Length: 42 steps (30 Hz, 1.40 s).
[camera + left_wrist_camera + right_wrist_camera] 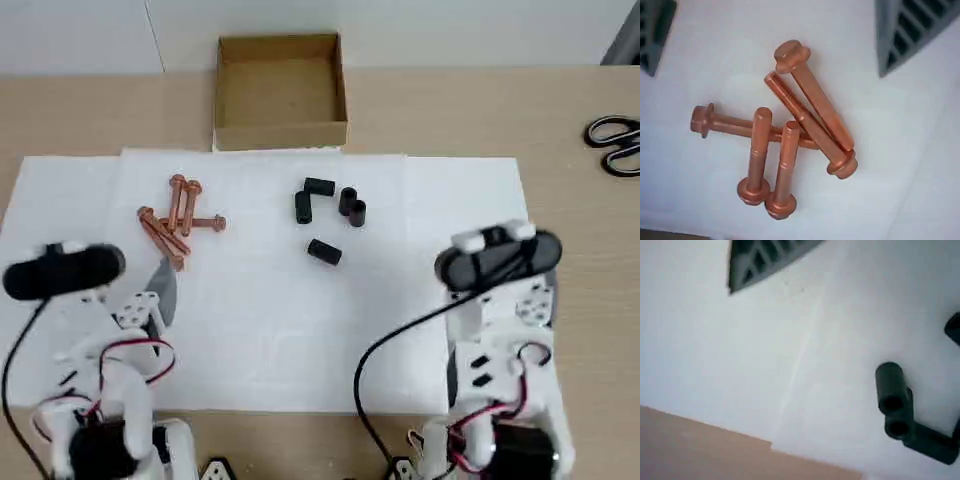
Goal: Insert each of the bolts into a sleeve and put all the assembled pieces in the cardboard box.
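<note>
Left gripper (765, 60), jaws spread wide, hangs just beside the heap of copper bolts (790, 140), apparently lined up to grasp one.

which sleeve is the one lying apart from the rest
On the white sheet in front of the cardboard box, black sleeves lie right of the copper bolts. The lone sleeve sits farthest from the box, touching none of the others, which bunch together.
</note>
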Each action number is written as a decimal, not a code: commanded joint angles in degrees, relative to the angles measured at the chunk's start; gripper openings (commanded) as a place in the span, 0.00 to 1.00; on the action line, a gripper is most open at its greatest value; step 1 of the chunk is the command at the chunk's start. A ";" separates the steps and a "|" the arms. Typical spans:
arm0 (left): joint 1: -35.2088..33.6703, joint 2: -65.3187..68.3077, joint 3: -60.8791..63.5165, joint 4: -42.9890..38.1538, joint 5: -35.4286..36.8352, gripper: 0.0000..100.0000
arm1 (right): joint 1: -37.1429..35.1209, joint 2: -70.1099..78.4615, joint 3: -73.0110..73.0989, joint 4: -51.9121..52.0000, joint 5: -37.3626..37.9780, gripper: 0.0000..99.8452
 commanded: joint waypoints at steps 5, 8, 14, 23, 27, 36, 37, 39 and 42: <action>-0.09 33.93 -25.63 7.03 -0.35 0.27 | -3.30 40.57 -32.70 17.63 -0.62 0.25; -0.09 46.95 -34.59 12.48 -0.26 0.27 | -10.59 54.37 -47.38 28.62 -0.70 0.25; -0.44 65.76 -42.33 13.98 -0.09 0.27 | -22.20 73.19 -59.60 28.79 -0.35 0.25; -5.27 75.08 -43.74 10.64 -0.09 0.27 | -27.03 89.71 -64.35 22.11 -0.26 0.25; -8.62 74.81 -43.74 10.64 -0.09 0.27 | -29.93 95.25 -64.35 16.22 -0.18 0.25; -11.34 74.81 -43.38 11.25 0.00 0.27 | -31.78 104.75 -64.35 7.69 0.00 0.25; -11.34 74.81 -43.38 11.69 0.00 0.27 | -31.78 105.71 -64.35 6.99 0.79 0.25; -11.16 74.81 -43.38 12.04 0.00 0.27 | -31.87 107.30 -64.35 5.85 1.58 0.25; -11.25 74.81 -43.38 12.04 0.00 0.27 | -31.87 109.32 -64.70 4.70 1.76 0.25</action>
